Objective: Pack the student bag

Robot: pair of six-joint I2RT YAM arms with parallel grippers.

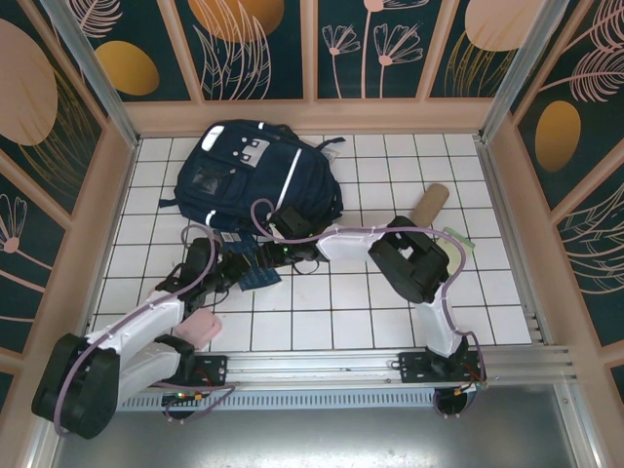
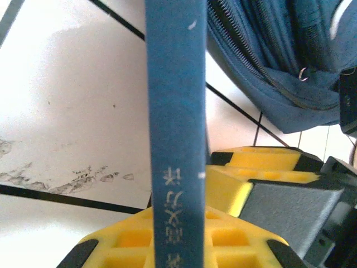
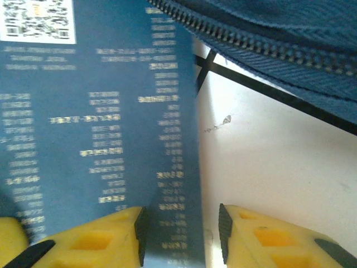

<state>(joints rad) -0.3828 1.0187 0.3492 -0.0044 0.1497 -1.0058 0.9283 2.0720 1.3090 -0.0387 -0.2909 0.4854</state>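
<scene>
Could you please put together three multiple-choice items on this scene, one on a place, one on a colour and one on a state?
1. Where does the cardboard tube lie relative to the student bag?
A. on the tiled table, to the bag's right
B. on top of the bag
C. inside the bag

2. What colour is the book?
A. red
B. blue
C. green

3. How does the left gripper stand?
A. open above the tube
B. shut on a bag strap
C. shut on the book

Answers:
1. A, since the tube rests on the tiles, apart from the bag.
2. B, since its spine and cover are blue.
3. C, since the left wrist view shows the spine between the yellow fingers.
</scene>
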